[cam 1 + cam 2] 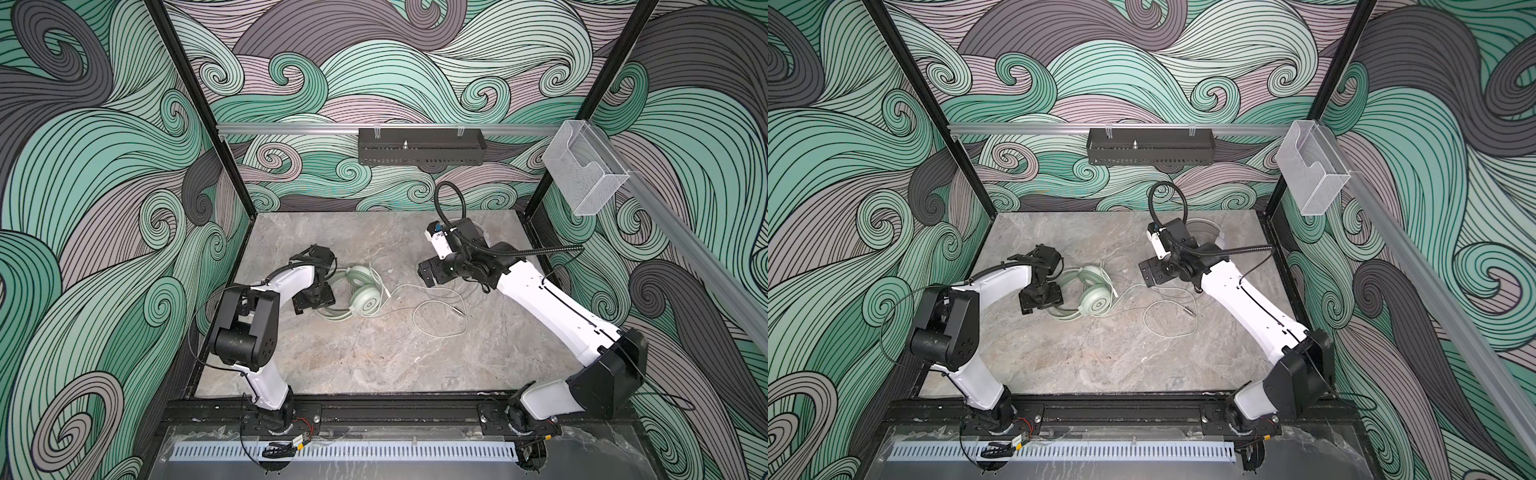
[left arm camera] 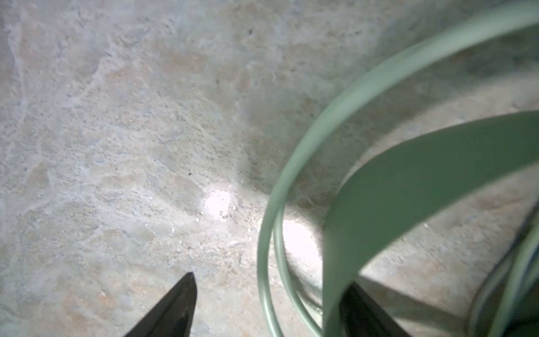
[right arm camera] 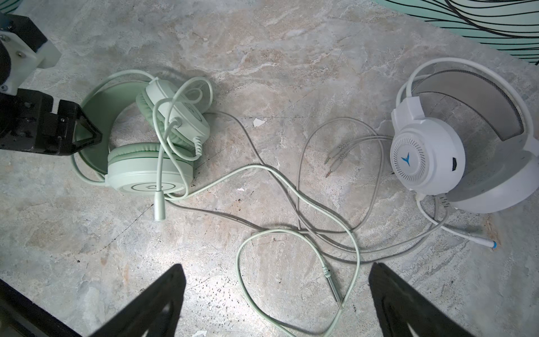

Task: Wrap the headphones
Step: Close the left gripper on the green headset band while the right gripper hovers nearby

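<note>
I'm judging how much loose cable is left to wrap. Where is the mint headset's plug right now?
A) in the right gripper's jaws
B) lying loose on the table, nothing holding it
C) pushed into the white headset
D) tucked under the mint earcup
B: the plug lies bare on the table at the end of the mint headset's cable, with the open right gripper clear of it.

Mint headset, white headset (blue arrow), marbled grey table.
</note>
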`<state>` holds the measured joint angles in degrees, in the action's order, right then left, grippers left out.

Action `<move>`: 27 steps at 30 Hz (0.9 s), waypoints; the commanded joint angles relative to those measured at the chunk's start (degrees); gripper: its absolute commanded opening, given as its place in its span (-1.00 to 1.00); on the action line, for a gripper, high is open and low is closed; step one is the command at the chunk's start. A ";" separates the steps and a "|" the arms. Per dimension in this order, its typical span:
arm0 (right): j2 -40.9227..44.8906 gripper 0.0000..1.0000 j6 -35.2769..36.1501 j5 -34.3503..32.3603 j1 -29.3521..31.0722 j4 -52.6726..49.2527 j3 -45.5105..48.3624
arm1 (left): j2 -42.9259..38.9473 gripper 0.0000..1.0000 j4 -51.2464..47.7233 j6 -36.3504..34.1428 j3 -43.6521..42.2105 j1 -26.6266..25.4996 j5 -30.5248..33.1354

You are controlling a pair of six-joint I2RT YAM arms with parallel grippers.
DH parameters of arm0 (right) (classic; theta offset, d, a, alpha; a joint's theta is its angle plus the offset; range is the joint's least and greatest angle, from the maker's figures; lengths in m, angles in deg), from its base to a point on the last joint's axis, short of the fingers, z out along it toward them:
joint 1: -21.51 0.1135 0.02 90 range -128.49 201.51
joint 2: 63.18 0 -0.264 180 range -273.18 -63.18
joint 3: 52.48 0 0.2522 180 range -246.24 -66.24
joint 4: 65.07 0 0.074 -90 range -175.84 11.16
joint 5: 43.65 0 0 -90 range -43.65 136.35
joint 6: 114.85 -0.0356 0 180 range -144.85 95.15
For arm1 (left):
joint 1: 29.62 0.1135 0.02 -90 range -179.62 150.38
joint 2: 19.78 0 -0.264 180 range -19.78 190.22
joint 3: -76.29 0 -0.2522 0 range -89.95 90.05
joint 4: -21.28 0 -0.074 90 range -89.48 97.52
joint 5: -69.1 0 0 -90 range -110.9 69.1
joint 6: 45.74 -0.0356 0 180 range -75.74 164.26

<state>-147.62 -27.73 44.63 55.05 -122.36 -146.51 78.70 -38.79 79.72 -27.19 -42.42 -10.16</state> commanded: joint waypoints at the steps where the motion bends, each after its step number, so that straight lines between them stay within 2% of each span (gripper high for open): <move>1: 0.16 0.98 0.33 -0.68 0.85 -0.67 -1.82 | 1.00 0.61 0.04 1.30 -0.01 1.06 -3.04; 7: -0.23 0.98 0.24 -0.57 1.03 -0.67 -1.82 | 3.55 0.52 2.59 7.62 -1.71 0.80 -7.88; 9: -0.18 0.98 0.40 -0.65 1.06 -0.63 -2.03 | 4.35 0.38 3.03 9.83 -2.16 0.07 -7.82; 14: 0.46 0.98 1.02 -1.36 1.04 -0.62 -2.30 | 6.57 0.19 3.70 12.67 -3.24 -1.10 -6.00; 15: 0.57 0.98 1.12 -1.53 1.06 -0.65 -2.34 | 7.15 0.12 4.10 12.79 -3.43 -1.11 -5.87; 18: 1.02 0.98 1.44 -1.84 1.07 -0.66 -2.34 | 7.81 -0.36 4.15 12.54 -2.75 -1.10 -4.58; 22: 2.24 0.98 1.91 -2.36 1.01 -0.69 -2.24 | 6.21 -0.67 2.01 10.77 0.60 -1.09 -1.41; 24: 2.98 0.98 1.91 -2.29 1.05 -0.86 -1.99 | 4.35 -0.93 -0.41 9.06 3.97 -1.16 0.98; 25: 3.33 0.98 1.89 -1.97 1.01 -0.81 -1.80 | 3.53 -1.00 -1.60 8.25 5.68 -1.14 2.23; 27: 4.25 0.98 1.72 -1.32 1.04 -0.18 -1.20 | 1.47 -1.00 -4.67 6.20 10.21 -1.10 5.61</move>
<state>-145.72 -26.50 43.43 55.79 -122.45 -147.01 83.18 -38.09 88.92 -22.82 -43.27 -11.56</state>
